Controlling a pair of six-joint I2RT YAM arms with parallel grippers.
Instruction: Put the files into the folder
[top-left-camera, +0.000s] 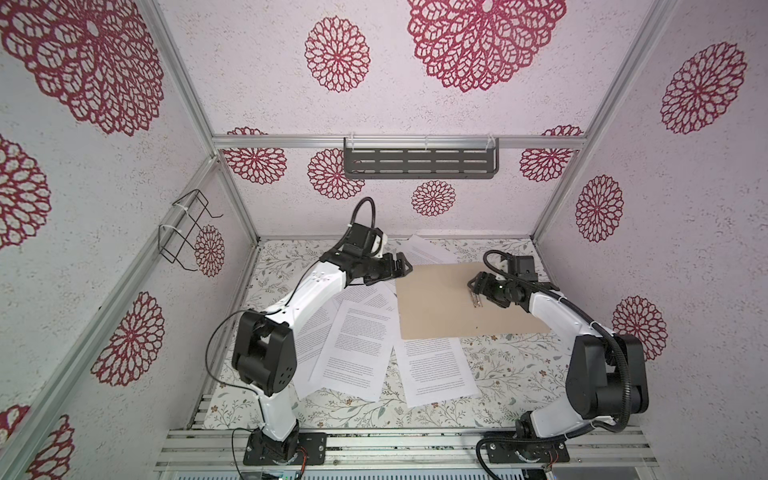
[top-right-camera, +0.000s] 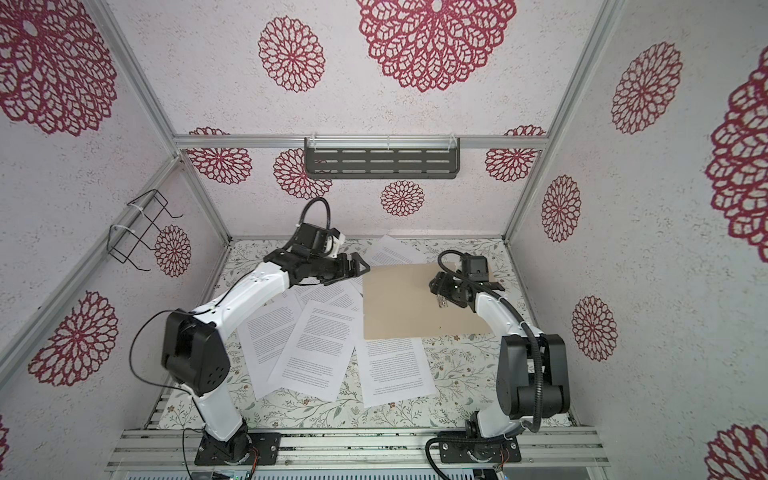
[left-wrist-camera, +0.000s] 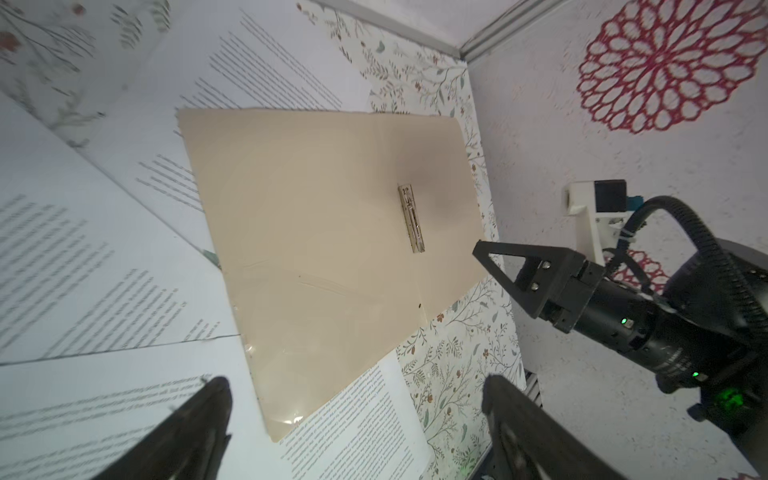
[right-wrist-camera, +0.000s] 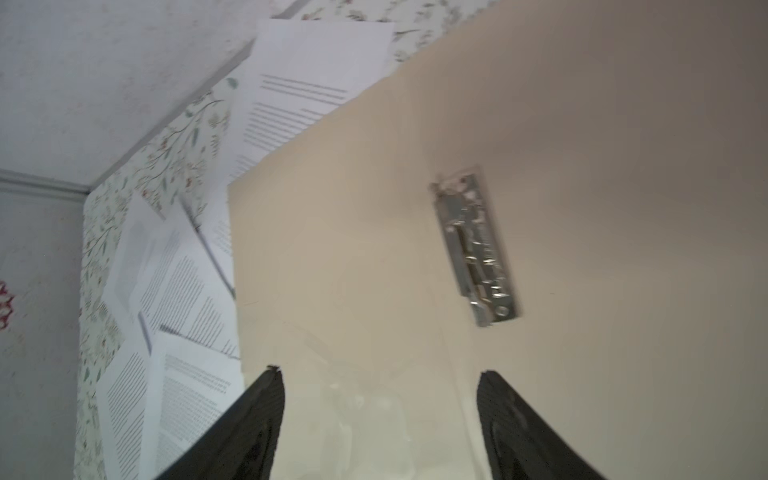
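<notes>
The folder (top-left-camera: 440, 309) (top-right-camera: 399, 309) lies opened flat at the back right of the table, tan, with a small metal fastener (left-wrist-camera: 411, 218) (right-wrist-camera: 476, 249) on it. The files, white printed sheets (top-left-camera: 361, 345) (top-right-camera: 320, 345), lie loose to the folder's left and front; one sheet (top-left-camera: 436, 370) is tucked under its near edge and another (top-left-camera: 424, 251) under its far edge. My left gripper (top-left-camera: 405, 266) (left-wrist-camera: 355, 386) hovers open by the folder's far left corner. My right gripper (top-left-camera: 471, 286) (right-wrist-camera: 380, 378) hangs open just above the folder beside the fastener, nothing between its fingers.
The floral table cover (top-left-camera: 511, 374) shows bare at the front right. A dark slotted shelf (top-left-camera: 419, 163) hangs on the back wall and a wire rack (top-left-camera: 185, 230) on the left wall. Cell walls close in on three sides.
</notes>
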